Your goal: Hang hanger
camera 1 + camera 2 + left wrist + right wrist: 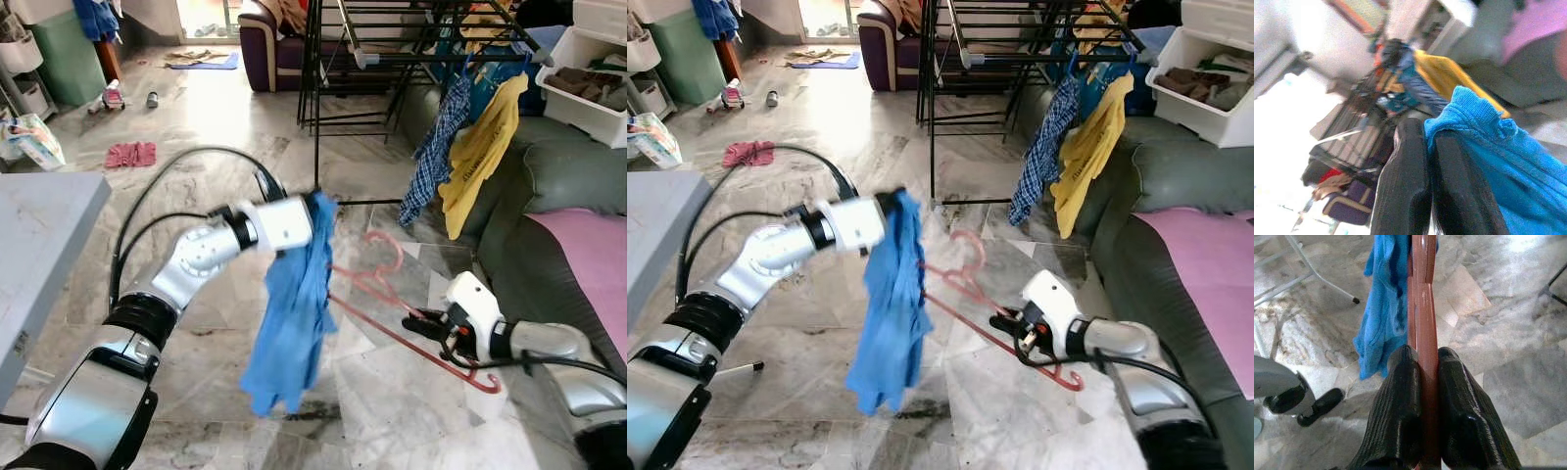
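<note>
The left end effector [315,217] is raised in the middle of the scene, its two black fingers [1405,186] pinched narrow on the top edge of a blue shirt [292,313], which hangs limp from it above the marble floor [225,157]. The right end effector [423,323], at about 4 o'clock from the left one, has its fingers [1400,396] clamped on the bar of a red hanger [392,308]. The hanger lies tilted in the air, its hook at 11 o'clock from the grip, and one end reaches the shirt. A black drying rack [392,49] stands beyond at 1 o'clock, with a yellow shirt [480,157] and a checked shirt [436,147] hanging on it.
</note>
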### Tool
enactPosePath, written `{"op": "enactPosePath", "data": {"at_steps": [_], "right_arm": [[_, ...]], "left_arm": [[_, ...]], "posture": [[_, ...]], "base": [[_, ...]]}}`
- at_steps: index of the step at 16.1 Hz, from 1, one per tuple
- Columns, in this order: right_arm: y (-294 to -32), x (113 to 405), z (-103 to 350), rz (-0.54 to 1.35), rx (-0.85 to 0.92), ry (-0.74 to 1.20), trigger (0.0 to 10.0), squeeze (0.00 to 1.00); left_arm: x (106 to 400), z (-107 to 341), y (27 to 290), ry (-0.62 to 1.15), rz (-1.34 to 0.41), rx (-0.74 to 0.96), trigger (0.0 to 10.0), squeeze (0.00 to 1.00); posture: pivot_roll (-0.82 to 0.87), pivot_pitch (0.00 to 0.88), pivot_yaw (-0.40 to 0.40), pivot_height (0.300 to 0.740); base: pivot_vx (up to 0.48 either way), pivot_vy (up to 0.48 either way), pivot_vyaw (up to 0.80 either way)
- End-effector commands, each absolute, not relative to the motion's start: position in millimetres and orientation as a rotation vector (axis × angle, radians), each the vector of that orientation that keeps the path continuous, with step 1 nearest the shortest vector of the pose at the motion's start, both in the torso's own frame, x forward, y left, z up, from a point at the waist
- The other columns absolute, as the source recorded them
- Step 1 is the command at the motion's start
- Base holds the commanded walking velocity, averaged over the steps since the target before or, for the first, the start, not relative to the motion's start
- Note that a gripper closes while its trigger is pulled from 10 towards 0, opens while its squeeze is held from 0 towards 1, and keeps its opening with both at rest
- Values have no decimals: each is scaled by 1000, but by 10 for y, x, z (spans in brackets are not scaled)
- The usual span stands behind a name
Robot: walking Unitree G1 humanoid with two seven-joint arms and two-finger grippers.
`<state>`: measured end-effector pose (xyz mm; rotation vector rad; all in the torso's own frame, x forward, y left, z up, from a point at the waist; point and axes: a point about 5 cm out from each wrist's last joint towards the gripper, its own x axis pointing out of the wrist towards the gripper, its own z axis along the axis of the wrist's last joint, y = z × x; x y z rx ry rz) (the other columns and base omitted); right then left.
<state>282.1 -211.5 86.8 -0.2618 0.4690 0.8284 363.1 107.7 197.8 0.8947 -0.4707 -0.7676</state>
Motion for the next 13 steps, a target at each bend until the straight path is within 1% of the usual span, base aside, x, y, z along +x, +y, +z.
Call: {"op": "enactPosePath", "data": {"at_steps": [1, 4, 5, 7, 8, 9, 10, 11, 12, 13], "right_arm": [[-2199, 2839, 870, 776, -255, 487, 10000, 0], [-2412, 2839, 747, 611, -188, 576, 10000, 0], [-2502, 2865, 712, 503, -105, 592, 10000, 0], [-2588, 2925, 693, 375, -38, 588, 10000, 0], [-2608, 2952, 706, 345, -10, 579, 10000, 0], [-2645, 3037, 776, 271, 47, 537, 10000, 0], [-2690, 3087, 815, 206, 50, 513, 10000, 0], [-2755, 3159, 876, 116, 80, 463, 10000, 0], [-2780, 3190, 907, 80, 103, 438, 10000, 0], [-2804, 3309, 1091, -3, 183, 292, 10000, 0]], "left_arm": [[3656, 2099, 1125, -499, -718, 867, 10000, 0], [3697, 2231, 1306, -512, -574, 800, 10000, 0], [3665, 2277, 1309, -540, -550, 762, 10000, 0], [3606, 2284, 1241, -562, -548, 730, 10000, 0], [3572, 2250, 1203, -558, -555, 722, 10000, 0], [3490, 2155, 1121, -558, -581, 686, 10000, 0], [3434, 2104, 1062, -566, -603, 667, 10000, 0], [3355, 2071, 973, -580, -634, 628, 10000, 0], [3317, 2063, 929, -584, -648, 611, 10000, 0], [3196, 1984, 765, -567, -724, 546, 10000, 0]], "posture": [[65, 44, -39, 740], [57, 48, -40, 740], [53, 52, -44, 740], [57, 49, -45, 740], [57, 50, -46, 740], [56, 50, -49, 740], [55, 50, -54, 740], [56, 50, -57, 740], [59, 49, -62, 740], [61, 46, -62, 740]], "base": [[0, 0, 0], [0, 0, 0], [0, 0, 0], [0, 0, 0], [0, 0, 0], [0, 0, 0], [0, 0, 0], [0, 0, 0], [0, 0, 0], [0, 0, 0]]}}
